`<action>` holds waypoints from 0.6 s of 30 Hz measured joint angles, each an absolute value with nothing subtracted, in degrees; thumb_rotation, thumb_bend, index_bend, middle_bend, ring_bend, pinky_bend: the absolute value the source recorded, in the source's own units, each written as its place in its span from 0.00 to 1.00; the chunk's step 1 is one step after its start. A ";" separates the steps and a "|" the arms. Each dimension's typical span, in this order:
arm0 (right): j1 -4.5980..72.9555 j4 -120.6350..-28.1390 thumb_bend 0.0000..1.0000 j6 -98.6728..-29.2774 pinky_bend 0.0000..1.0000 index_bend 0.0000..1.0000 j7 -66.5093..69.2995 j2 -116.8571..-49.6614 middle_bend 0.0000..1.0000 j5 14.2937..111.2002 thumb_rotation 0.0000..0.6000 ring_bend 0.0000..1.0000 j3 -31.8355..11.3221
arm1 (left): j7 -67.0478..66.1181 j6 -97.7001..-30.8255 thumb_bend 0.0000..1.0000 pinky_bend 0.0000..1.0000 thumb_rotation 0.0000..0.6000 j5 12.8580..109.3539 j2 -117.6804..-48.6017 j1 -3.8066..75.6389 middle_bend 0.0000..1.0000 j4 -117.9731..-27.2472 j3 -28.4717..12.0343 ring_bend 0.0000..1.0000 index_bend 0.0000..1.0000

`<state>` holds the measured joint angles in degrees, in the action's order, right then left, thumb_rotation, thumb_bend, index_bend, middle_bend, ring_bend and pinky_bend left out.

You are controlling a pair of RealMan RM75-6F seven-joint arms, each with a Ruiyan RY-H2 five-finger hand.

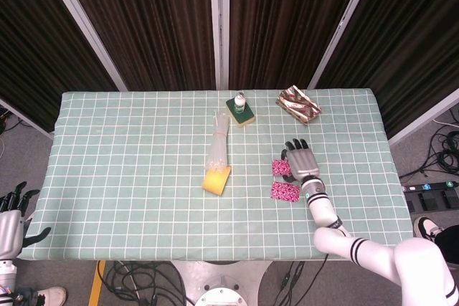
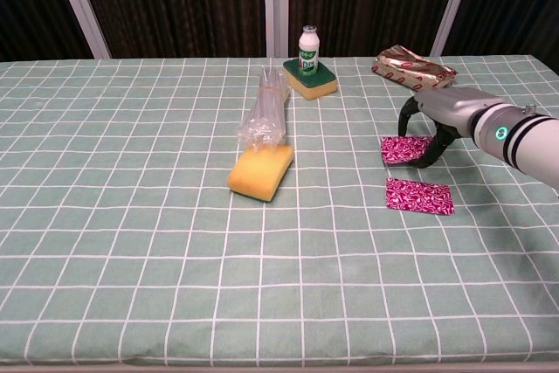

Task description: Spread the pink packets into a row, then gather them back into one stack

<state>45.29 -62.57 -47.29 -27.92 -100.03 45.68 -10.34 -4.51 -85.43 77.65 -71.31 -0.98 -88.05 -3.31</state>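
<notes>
Two pink patterned packets are on the green checked table at the right. The far pink packet (image 1: pixel 280 168) (image 2: pixel 402 149) is pinched at its right edge by my right hand (image 1: pixel 300 160) (image 2: pixel 434 121), fingers curled over it and thumb below, its edge slightly raised. The near pink packet (image 1: pixel 285 191) (image 2: pixel 419 196) lies flat and free, just in front of that hand. My left hand (image 1: pixel 11 218) hangs off the table's front left corner, fingers apart and holding nothing; the chest view does not show it.
A yellow sponge (image 1: pixel 216 180) (image 2: pixel 260 172) lies mid-table with a clear plastic bag (image 1: pixel 218 137) (image 2: pixel 265 111) behind it. A small white bottle (image 1: pixel 240 99) (image 2: pixel 307 44) stands on a green sponge (image 2: pixel 314 80). A shiny foil snack pack (image 1: pixel 299 104) (image 2: pixel 414 70) lies far right.
</notes>
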 measured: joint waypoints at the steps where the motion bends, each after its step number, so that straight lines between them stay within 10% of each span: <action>1: 45.15 -63.63 0.16 -47.66 0.00 0.42 -28.01 -99.48 0.12 45.72 0.92 0.00 -10.43 | -4.50 -85.45 0.13 0.17 1.00 77.73 -71.33 -0.95 0.18 -88.03 -3.31 0.15 0.27; 18: 39.86 -85.25 0.16 -55.00 0.00 0.39 -31.98 -91.26 0.11 40.36 0.88 0.00 -6.53 | -3.41 -85.17 0.13 0.17 1.00 78.55 -71.78 -0.47 0.18 -87.02 -3.33 0.15 0.27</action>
<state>39.86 -85.25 -55.00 -31.98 -91.26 40.36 -6.53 -3.41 -85.17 78.55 -71.78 -0.47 -87.02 -3.33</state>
